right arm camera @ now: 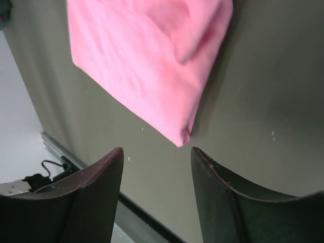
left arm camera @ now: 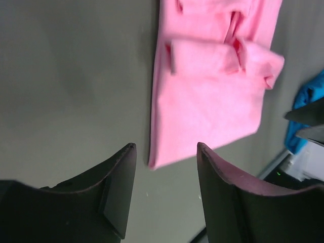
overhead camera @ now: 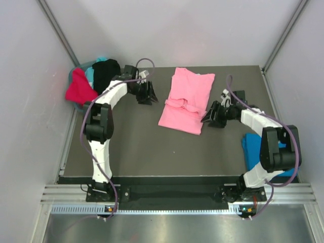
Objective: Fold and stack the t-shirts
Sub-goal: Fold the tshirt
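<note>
We are flanking the pink t-shirt (overhead camera: 185, 101), lying mid-way across the table (overhead camera: 136, 149) with its long axis running far to near; our left gripper (overhead camera: 148, 96) and right gripper (overhead camera: 208, 118) are standing parted and empty beside its long edges, the right one closer

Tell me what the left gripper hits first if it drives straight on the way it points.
Probably the near edge of the pink t-shirt, lying just ahead of the open left gripper; if pitched steeply, the table first.
</note>
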Available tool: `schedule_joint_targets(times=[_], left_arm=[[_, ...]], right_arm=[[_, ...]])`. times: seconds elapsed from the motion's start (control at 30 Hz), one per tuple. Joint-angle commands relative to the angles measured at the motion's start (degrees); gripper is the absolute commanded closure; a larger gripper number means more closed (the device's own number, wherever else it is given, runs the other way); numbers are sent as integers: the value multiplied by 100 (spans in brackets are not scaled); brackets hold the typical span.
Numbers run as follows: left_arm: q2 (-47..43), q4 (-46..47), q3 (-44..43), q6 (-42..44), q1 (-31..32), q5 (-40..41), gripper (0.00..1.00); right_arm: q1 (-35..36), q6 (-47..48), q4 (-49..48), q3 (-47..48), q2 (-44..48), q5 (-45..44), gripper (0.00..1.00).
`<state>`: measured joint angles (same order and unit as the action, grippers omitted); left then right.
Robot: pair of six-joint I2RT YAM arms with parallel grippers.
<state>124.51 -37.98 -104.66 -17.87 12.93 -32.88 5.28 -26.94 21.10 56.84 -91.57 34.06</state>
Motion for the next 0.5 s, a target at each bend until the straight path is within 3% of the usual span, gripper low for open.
schedule_joint_targets(times=[0.0, 0.23, 0.47], left_arm=[[-427, -307, 586, -94, -133, -815, 44], [-427, -140, 1579, -445, -124, -1203, 45], [-200, 27, 1642, -612, 25, -1220, 45]], right_arm=[[131, -504, 44, -593, 104, 223, 44], [219, -874, -299, -718, -273, 258, 44], [421, -1234, -625, -639, -607, 294, 46]])
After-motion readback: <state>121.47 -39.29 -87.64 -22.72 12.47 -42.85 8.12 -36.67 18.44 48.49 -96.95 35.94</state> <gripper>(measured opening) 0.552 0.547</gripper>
